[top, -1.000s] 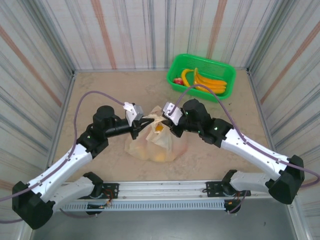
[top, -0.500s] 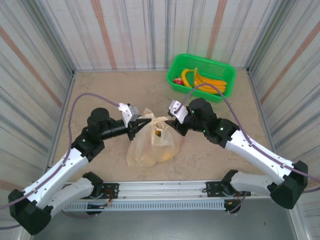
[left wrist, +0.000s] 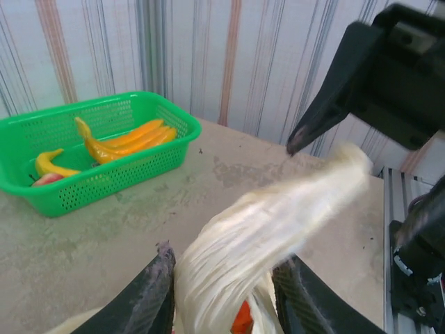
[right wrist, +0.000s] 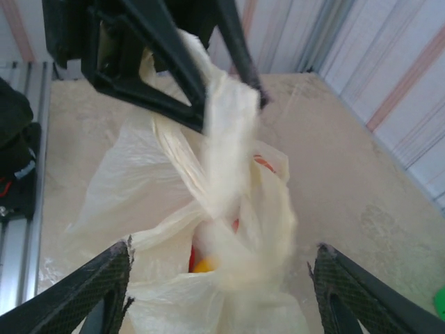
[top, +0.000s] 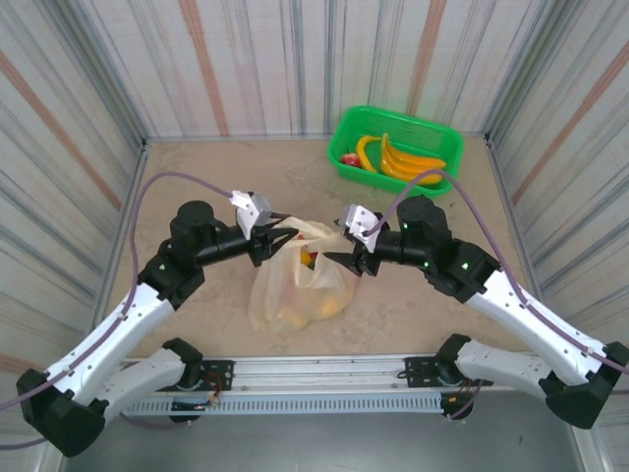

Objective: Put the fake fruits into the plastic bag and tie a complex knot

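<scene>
The plastic bag [top: 295, 295] sits mid-counter toward the near edge, with fake fruits [right wrist: 203, 265] inside. The left gripper [top: 280, 238] pinches its bunched handle. The right gripper [top: 334, 260] is spread wide, just beside the bag's top.

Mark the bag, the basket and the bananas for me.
bag [top: 293, 300]: top view, on the bulging lower body.
basket [top: 408, 117]: top view, on the far rim.
bananas [top: 413, 163]: top view, on the middle of the bunch in the basket.
</scene>
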{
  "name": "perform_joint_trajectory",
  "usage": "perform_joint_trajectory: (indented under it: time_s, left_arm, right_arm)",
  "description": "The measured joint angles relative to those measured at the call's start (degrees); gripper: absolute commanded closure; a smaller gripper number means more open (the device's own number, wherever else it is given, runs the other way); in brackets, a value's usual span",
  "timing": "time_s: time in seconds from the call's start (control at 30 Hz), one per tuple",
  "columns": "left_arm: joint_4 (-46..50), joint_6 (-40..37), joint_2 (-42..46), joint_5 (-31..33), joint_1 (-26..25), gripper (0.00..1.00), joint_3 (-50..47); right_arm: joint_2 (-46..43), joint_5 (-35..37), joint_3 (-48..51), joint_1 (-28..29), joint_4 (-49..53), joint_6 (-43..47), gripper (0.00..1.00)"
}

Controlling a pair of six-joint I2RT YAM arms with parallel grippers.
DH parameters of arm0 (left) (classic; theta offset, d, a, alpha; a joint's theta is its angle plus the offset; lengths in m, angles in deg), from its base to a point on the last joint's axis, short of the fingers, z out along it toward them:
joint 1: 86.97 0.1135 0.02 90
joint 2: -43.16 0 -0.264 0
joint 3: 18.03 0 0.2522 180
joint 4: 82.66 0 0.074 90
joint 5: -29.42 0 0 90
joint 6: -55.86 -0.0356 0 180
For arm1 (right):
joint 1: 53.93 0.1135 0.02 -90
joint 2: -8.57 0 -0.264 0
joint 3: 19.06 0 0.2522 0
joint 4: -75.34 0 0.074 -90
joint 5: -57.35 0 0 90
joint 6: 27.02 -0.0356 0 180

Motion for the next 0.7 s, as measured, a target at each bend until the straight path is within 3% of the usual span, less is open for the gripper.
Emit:
perform_joint_trajectory:
  time_s: [0.07, 0.17, 0.23, 0.27, 0.4, 0.5, 0.7]
  left_arm:
    - [0.13, 0.44, 0.11, -0.70, -0.02, 0.48, 0.02]
    - [0.26, 0.70, 0.81, -1.01, -0.02, 0.42, -0.24]
    - [0.81, 0.76, 2.40, -1.66, 0.00, 0.33, -0.76]
    - [1.49, 0.52, 3.30, -1.81, -0.02, 0.30, -0.94]
    - [3.98, -0.57, 8.96, 0.11, -0.02, 0.20, -1.75]
    - [4.33, -1.55, 13.03, 3.19, 0.00, 0.18, -2.36]
    - [4.61, -4.44, 9.70, 5.38, -0.02, 0.15, -0.94]
  right_arm:
    - [2.54, -0.02, -0.63, 0.74, -0.09, 0.68, 0.33]
    - [6.56, 1.44, -1.68, 0.85, -0.39, 1.53, 0.67]
    - [8.74, 1.25, -2.84, -0.37, -0.87, 1.36, 0.93]
    - [9.29, 0.66, -3.48, -1.40, -1.16, 0.87, 1.00]
    - [10.88, -2.38, -10.54, -6.78, -1.68, -3.43, 1.00]
    - [13.25, -4.50, -19.47, -7.72, -0.87, -6.67, 1.00]
    - [16.52, -5.57, -27.65, -7.06, 1.68, -13.57, 1.00]
